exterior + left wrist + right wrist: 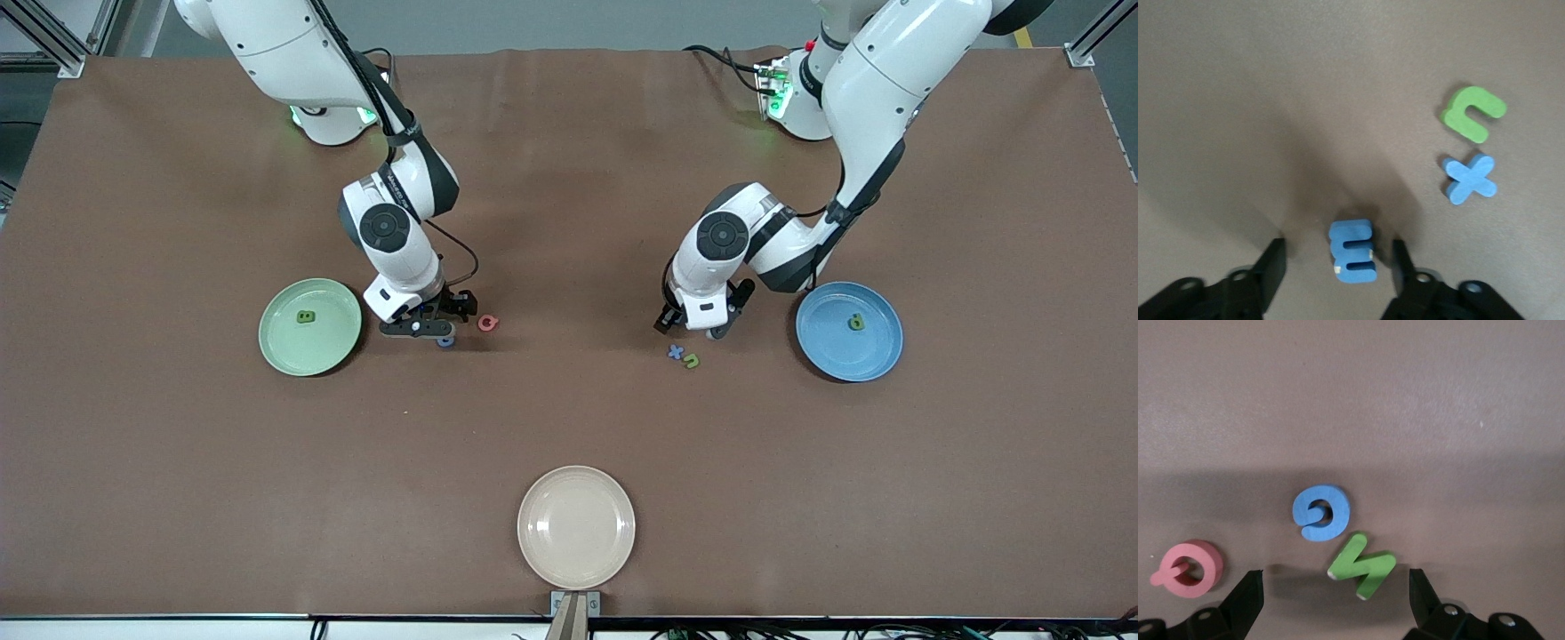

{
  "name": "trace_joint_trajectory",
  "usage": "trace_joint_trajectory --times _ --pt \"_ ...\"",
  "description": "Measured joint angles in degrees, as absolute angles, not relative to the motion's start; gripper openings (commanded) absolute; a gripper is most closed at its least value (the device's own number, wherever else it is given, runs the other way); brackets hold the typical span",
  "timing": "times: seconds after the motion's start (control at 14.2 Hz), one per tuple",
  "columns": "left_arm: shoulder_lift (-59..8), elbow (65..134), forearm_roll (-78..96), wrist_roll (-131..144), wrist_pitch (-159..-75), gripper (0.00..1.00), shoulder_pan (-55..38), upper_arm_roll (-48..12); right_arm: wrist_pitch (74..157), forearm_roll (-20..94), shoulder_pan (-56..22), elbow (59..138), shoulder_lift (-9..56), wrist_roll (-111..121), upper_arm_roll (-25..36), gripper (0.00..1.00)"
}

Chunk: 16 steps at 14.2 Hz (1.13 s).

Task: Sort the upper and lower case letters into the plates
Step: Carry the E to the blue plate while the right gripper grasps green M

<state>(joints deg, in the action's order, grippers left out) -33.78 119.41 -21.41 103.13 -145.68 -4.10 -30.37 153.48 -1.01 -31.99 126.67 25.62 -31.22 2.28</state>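
My left gripper (692, 331) is open and low over the table, its jaws on either side of the blue m (1352, 251) without touching it. The blue x (677, 352) and green u (691, 360) lie just nearer the camera; both also show in the left wrist view, the x (1470, 179) and the u (1473, 113). My right gripper (425, 327) is open, low over the green N (1361, 565). The blue G (1321, 513) and pink Q (487, 323) lie beside it. The pale green plate (333, 351) holds the green B (306, 316). The blue plate (827, 356) holds the green p (855, 322).
A cream-beige plate (576, 526) sits at the table's edge nearest the camera, midway between the two arms. The pale green plate lies close beside my right gripper, and the blue plate close beside my left arm's wrist.
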Motion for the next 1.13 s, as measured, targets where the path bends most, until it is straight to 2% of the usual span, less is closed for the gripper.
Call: trace_joint_trajectory --times 0.14,0.42,0.63,0.84,1.13 --pt "-33.8 118.9 -21.4 103.1 -145.6 0.28 -4.2 -30.4 153.5 -1.7 -32.0 126.7 25.6 -31.2 2.5 0.95" --pt "-33.8 118.7 -21.4 103.1 -145.6 0.08 -4.2 -30.4 153.4 -2.2 -32.0 126.7 26.0 -31.2 2.6 0.94" --pt "-33.4 118.5 -21.9 103.1 -145.6 0.04 -3.9 -30.4 152.9 -2.3 -31.9 126.7 26.2 -30.9 2.7 0.9" --pt "-30.5 118.1 -22.6 101.4 -143.5 0.03 -3.0 -30.4 152.8 -2.3 -31.5 126.7 26.2 -29.7 2.9 0.74" --pt "-23.2 118.2 -22.7 87.1 -135.0 0.01 1.1 -30.4 152.9 -2.3 -31.4 126.5 26.1 -28.6 2.9 0.54"
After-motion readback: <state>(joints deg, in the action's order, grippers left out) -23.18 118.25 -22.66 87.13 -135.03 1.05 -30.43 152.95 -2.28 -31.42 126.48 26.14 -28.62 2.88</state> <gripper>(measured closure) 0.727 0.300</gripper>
